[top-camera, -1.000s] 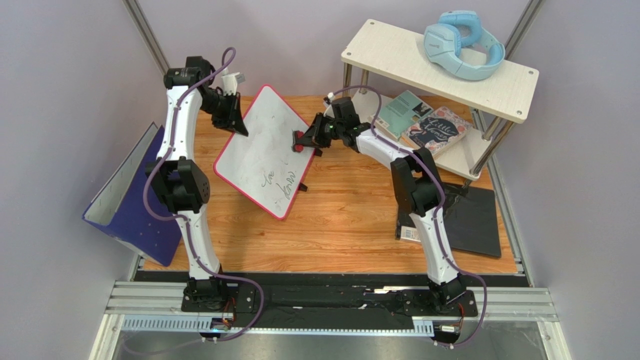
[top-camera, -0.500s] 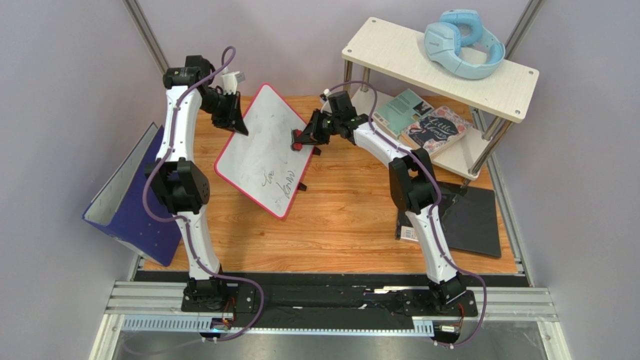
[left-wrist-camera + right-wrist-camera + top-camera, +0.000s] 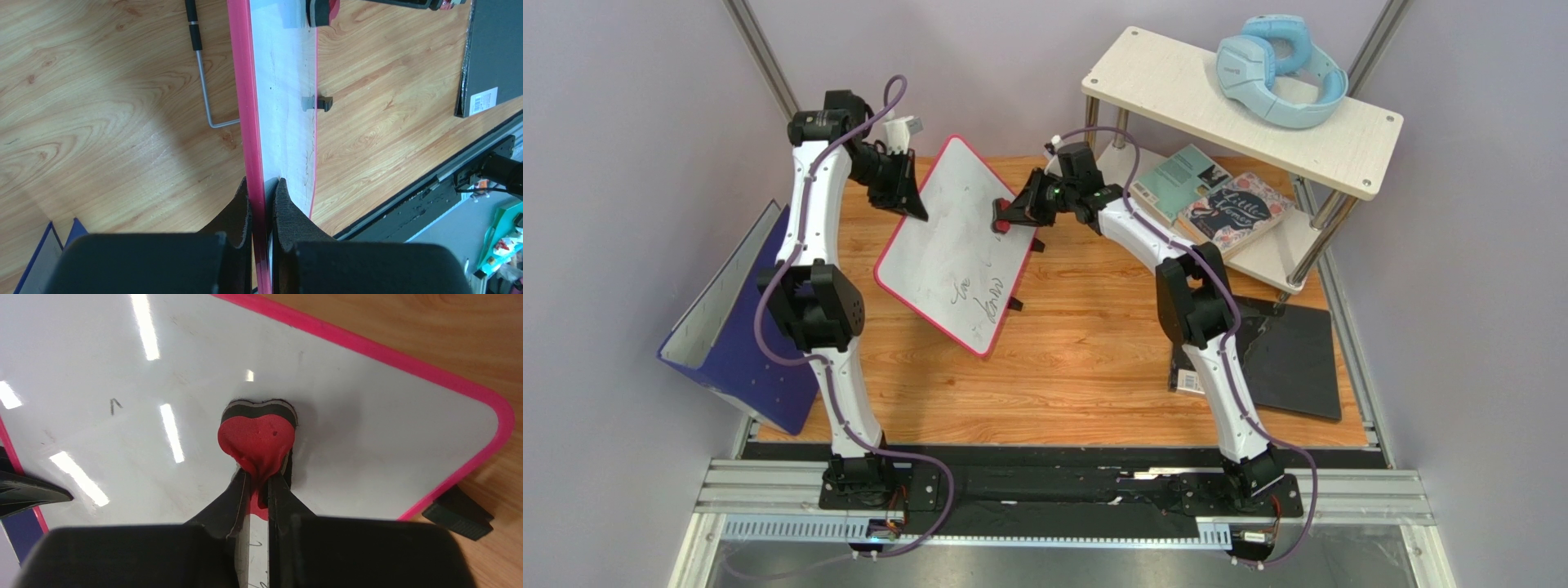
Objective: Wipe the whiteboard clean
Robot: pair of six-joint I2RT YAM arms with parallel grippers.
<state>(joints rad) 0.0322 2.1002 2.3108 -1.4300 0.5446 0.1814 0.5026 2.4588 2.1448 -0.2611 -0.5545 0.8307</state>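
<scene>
Right gripper (image 3: 1009, 221), pinching red eraser (image 3: 258, 436), slid forward on whiteboard (image 3: 946, 251); left gripper (image 3: 263, 197) clamps edge.

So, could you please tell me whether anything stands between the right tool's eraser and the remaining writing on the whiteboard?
Nothing visible does. The right tool presses the red eraser on the whiteboard, and only bare board lies between it and the writing at its near end.

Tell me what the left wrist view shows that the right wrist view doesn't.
Left wrist only: a bent metal rod, the black mat. Right wrist only: the right gripper's pinch on the red eraser, its heart shape. Both: whiteboard, eraser against it, the left gripper clamped on the whiteboard's pink edge, wooden table, a black foot.
</scene>
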